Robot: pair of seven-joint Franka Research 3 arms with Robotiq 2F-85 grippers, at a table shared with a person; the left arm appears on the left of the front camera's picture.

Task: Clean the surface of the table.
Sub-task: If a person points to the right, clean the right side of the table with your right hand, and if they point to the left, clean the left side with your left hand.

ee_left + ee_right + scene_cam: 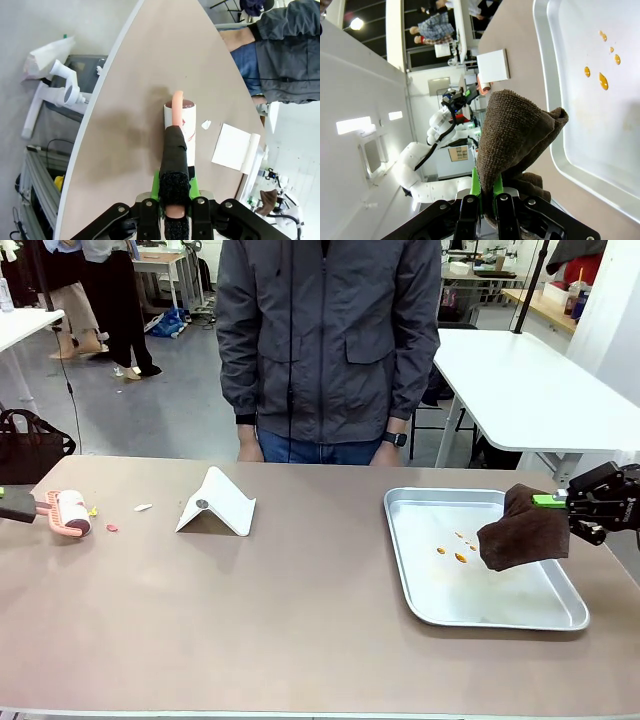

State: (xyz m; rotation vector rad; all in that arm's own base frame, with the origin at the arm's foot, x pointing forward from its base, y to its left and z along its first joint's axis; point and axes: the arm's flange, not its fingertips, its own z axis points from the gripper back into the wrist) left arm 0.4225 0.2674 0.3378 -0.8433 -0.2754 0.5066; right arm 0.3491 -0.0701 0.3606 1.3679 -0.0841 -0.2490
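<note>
The tan-brown table (pixel 300 630) bears small scraps: yellow (pixel 92 510), white (pixel 143 507) and pink (pixel 111 527), all near its left end. My left gripper (pixel 175 194) is shut on the black handle of a lint roller (pixel 72 512), whose white roll (pixel 181 122) rests on the table beside a white scrap (pixel 205 124). At the right, my right gripper (pixel 560 502) is shut on a brown cloth (pixel 522 532). The cloth hangs over the right side of a steel tray (pixel 420 585). In the right wrist view the cloth (pixel 515 130) drapes from that gripper (pixel 487 194).
Orange drops (pixel 455 548) lie in the tray. A white folded stand (pixel 215 505) sits left of centre. A person in a grey jacket (pixel 325 340) stands at the far edge, hands down. A white table (pixel 520 390) stands behind at right.
</note>
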